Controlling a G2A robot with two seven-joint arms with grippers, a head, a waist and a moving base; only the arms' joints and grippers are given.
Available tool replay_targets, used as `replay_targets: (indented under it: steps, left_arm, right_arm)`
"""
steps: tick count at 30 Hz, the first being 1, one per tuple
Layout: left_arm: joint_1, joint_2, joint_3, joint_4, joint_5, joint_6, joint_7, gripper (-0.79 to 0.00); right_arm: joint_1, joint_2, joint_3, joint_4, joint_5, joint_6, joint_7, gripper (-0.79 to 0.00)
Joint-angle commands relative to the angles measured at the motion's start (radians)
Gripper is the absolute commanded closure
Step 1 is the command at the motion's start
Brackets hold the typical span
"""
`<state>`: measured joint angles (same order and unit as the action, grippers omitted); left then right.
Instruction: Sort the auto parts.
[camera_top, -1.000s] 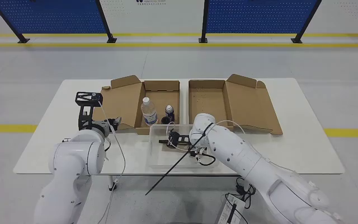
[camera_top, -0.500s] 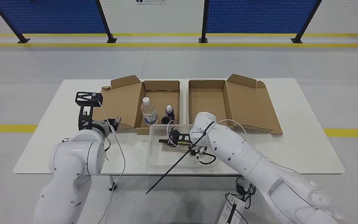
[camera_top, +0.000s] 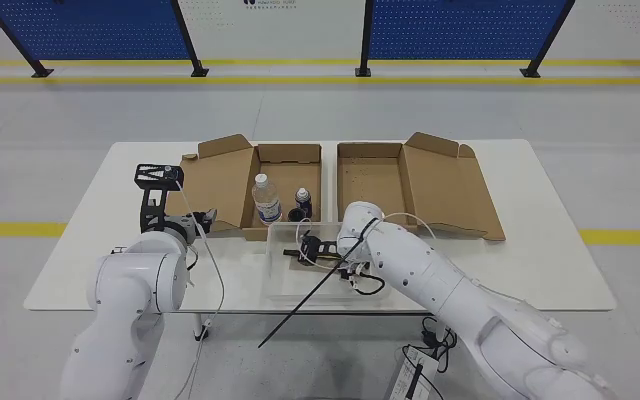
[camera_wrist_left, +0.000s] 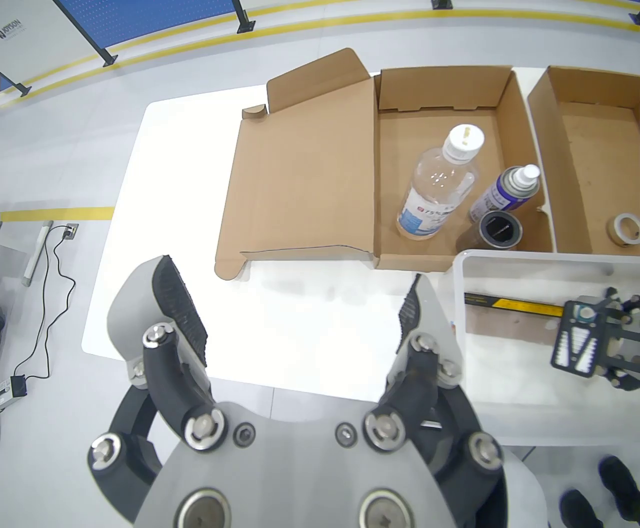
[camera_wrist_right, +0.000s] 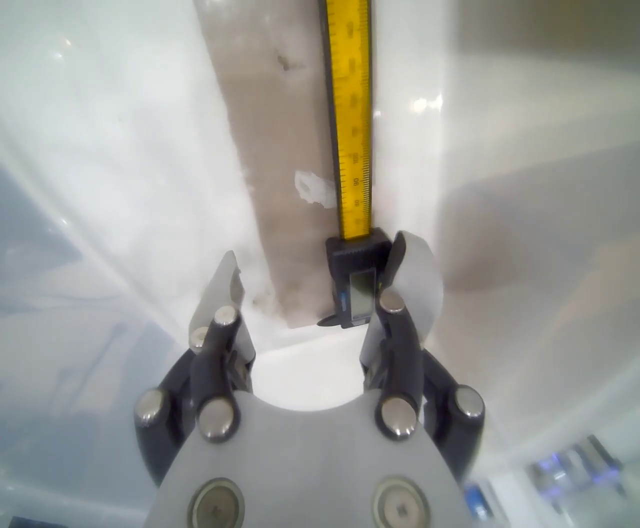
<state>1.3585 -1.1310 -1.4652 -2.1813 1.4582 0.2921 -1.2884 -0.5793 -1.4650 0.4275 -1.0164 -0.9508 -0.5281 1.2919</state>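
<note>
The right gripper (camera_wrist_right: 315, 260) hangs low inside the shallow clear plastic bin (camera_wrist_left: 500, 256). Its fingers are spread moderately and hold nothing. One finger sits just beside the black slider head of the long digital caliper with a yellow scale (camera_wrist_right: 355, 125), and the other stands apart on the opposite side. The caliper lies flat on the bin floor. The left gripper (camera_wrist_left: 290, 285) is wide open and empty above the white table (camera_wrist_left: 175, 150), near the brown cardboard box (camera_wrist_left: 440, 90) that holds a clear white-capped bottle (camera_wrist_left: 440, 185) and a purple spray can (camera_wrist_left: 502, 192).

The likely trouble is the grasp itself. The caliper is thin and lies flat, so fingers that close too high would skate over it. Fingers that close off-centre would shove it sideways instead of pinching it. A grip on the slider alone may let the beam slip through. Because the hold is at one end, the long scale could droop or swing on the lift and catch the bin wall. That could drag the light bin along the table or knock the caliper loose.
</note>
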Motion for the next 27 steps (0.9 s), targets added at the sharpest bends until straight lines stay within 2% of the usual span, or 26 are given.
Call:
replay_targets:
  steps: [1,2,5,16,22,27]
  left_arm:
    - [0.0,0.0,0.0,0.0,0.0,0.0,0.0,-0.785]
    - [0.0,0.0,0.0,0.0,0.0,0.0,0.0,-0.785]
    - [0.0,0.0,0.0,0.0,0.0,0.0,0.0,-0.785]
    - [0.0,0.0,0.0,0.0,0.0,0.0,0.0,-0.785]
    - [0.0,0.0,0.0,0.0,0.0,0.0,0.0,-0.785]
    - [0.0,0.0,0.0,0.0,0.0,0.0,0.0,-0.785]
  right_arm:
    - [0.004,0.0,-0.008,0.003,0.012,0.001,0.001,-0.425]
    - [0.006,0.001,-0.012,0.001,0.019,0.002,0.002,-0.391]
    - [0.01,0.005,-0.025,-0.007,0.045,0.006,0.006,-0.36]
    - [0.025,0.042,-0.079,-0.087,0.179,0.058,0.059,-0.323]
    - [0.039,0.064,-0.107,-0.14,0.195,0.113,0.113,-0.32]
    - [0.031,0.073,-0.097,-0.154,0.183,0.123,0.107,-0.231]
